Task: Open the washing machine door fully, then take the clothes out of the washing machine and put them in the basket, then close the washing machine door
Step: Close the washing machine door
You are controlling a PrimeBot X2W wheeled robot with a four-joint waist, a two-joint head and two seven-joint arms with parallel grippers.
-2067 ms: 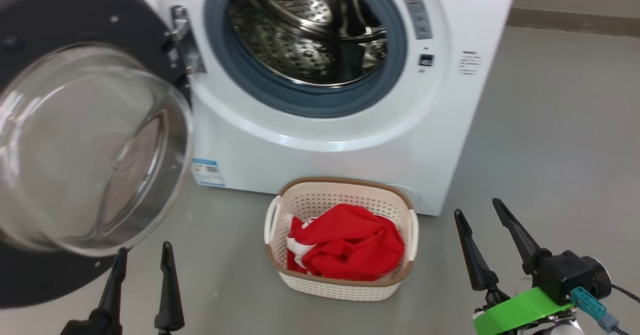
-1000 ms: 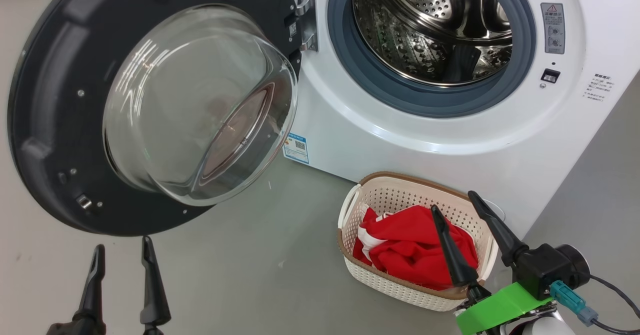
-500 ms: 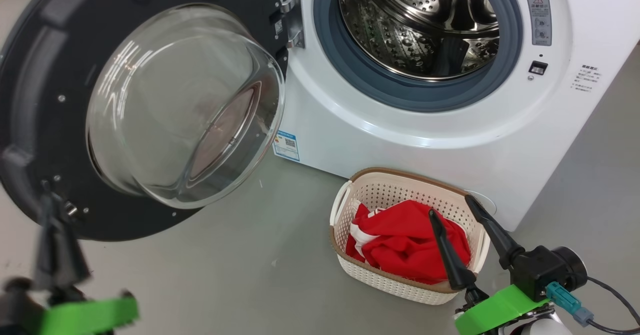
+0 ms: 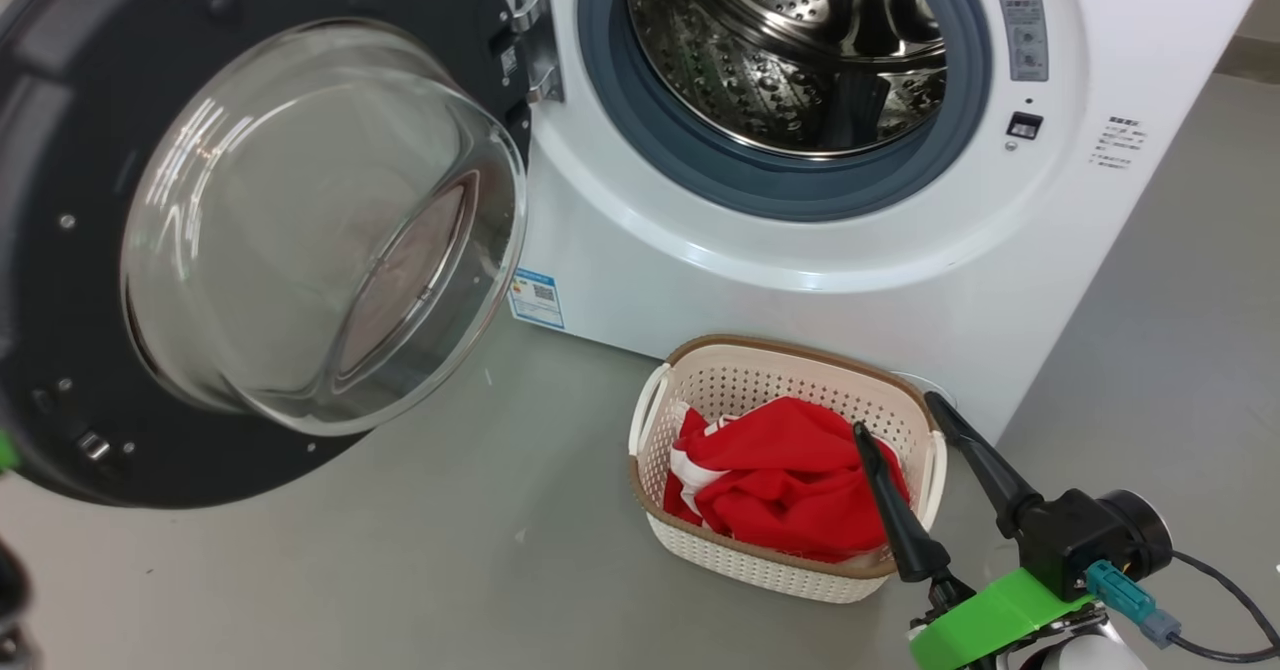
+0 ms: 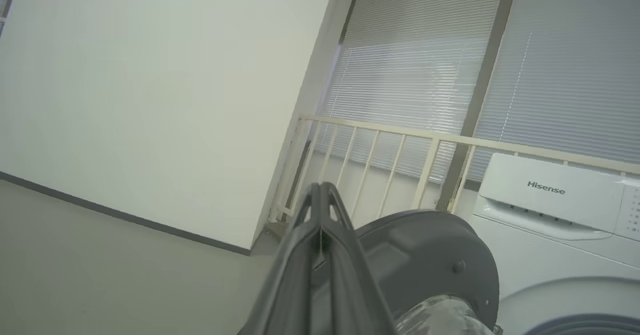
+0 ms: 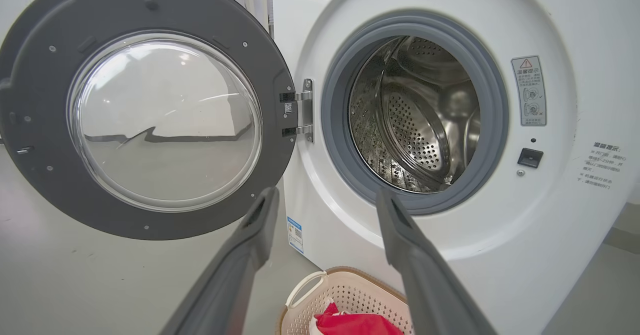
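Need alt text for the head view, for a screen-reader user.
A white front-loading washing machine stands with its round black door wide open to the left and its steel drum looking empty. On the grey floor in front sits a cream basket holding red clothes; the right end effector, open, is near the basket's right side.

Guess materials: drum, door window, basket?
Drum: looks like polished steel, mirror glints, punched holes. Door window: clear glass or hard plastic, see-through with sharp highlights. Basket: likely matt cream moulded plastic, perforated walls, brown rim.
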